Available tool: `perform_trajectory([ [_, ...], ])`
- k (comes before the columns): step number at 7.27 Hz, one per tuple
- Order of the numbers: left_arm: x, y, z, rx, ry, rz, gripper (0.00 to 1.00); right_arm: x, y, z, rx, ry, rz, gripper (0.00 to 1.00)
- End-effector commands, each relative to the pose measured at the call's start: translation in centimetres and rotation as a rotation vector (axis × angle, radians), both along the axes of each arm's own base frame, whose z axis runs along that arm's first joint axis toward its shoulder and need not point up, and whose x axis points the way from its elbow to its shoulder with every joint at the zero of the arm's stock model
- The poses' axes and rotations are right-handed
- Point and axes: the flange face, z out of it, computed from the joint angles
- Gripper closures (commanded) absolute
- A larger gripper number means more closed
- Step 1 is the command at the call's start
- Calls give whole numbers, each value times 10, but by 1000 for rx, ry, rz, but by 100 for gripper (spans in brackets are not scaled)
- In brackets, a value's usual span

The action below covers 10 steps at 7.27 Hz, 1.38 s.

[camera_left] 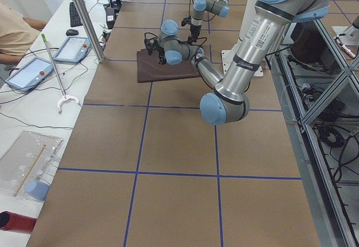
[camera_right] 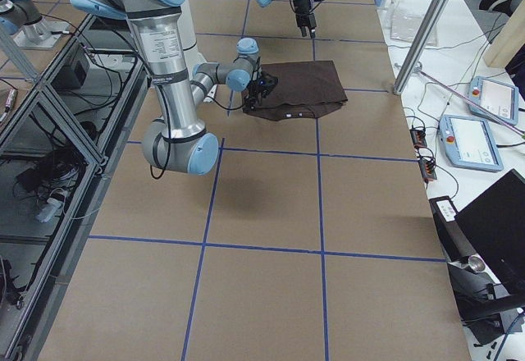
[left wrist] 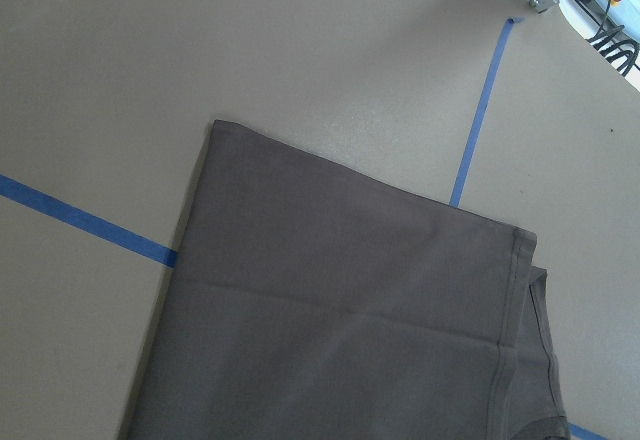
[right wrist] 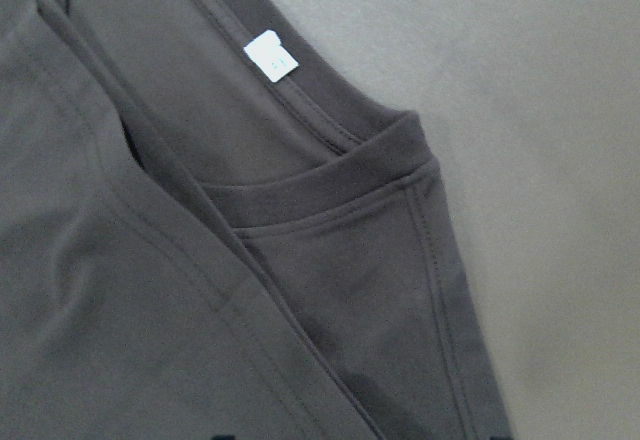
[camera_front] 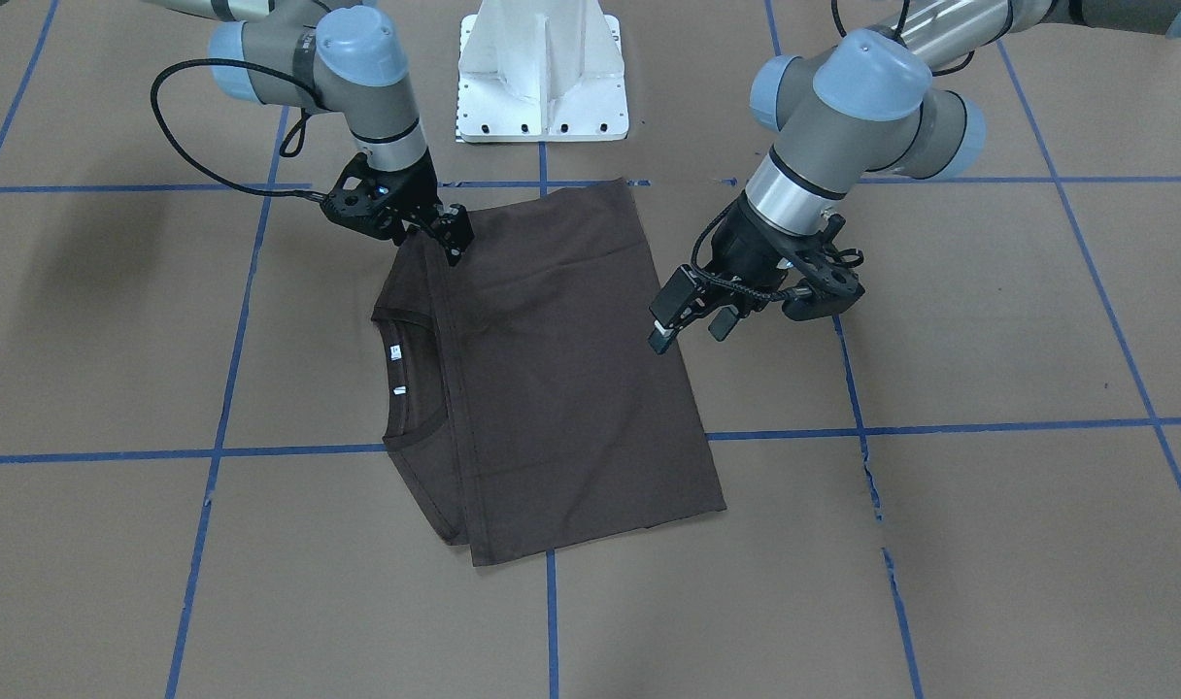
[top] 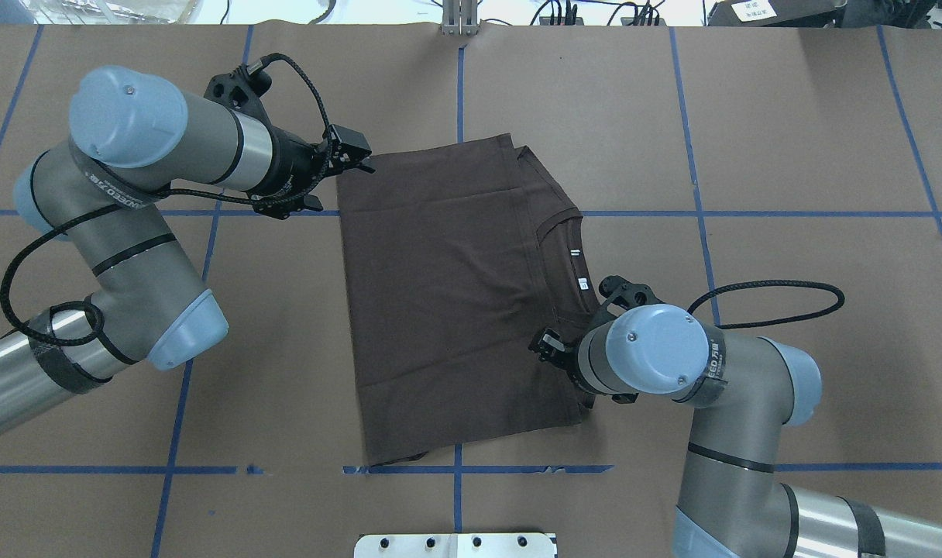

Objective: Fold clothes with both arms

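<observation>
The dark brown T-shirt [camera_front: 561, 369] lies folded flat on the brown table [camera_front: 989, 320], with its ribbed collar [camera_front: 411, 442] and white neck tags [camera_front: 394, 351] towards my right side. It also shows in the overhead view [top: 448, 310]. My left gripper [camera_front: 692, 325] hovers open and empty over the shirt's far left edge [top: 355, 159]; its wrist view shows only the shirt corner [left wrist: 350, 320] below. My right gripper [camera_front: 445, 238] sits low over the shirt's near right edge by the collar [top: 547, 346] and looks open. Its wrist view shows the collar and a tag [right wrist: 272, 57] close up.
The white pedestal base [camera_front: 542, 78] stands at the table's near edge behind the shirt. Blue tape lines [camera_front: 940, 427] grid the table. In the side views, tablets [camera_left: 73, 47] and a metal post [camera_left: 84, 17] stand at the operators' side, where there are office chairs.
</observation>
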Motion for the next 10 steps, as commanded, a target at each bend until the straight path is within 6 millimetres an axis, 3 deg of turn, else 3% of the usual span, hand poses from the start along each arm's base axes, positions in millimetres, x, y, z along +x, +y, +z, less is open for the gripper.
perform_trajectory([
  [1,-3,2,-5,-14,16,-9,2,2,10,13,-53,-36,42,15],
  [4,-2,3,-5,-29,21,-17,2,-3,25,24,-72,-16,39,18],
  [7,-1,3,-5,-32,21,-16,2,-1,26,20,-72,-23,39,23],
  [8,-1,3,-5,-34,22,-17,2,1,27,18,-74,-16,38,29],
  [9,-1,3,-4,-35,21,-17,2,3,32,12,-78,-13,34,54],
  [10,-1,3,-4,-35,21,-17,2,2,37,10,-79,-8,27,90],
])
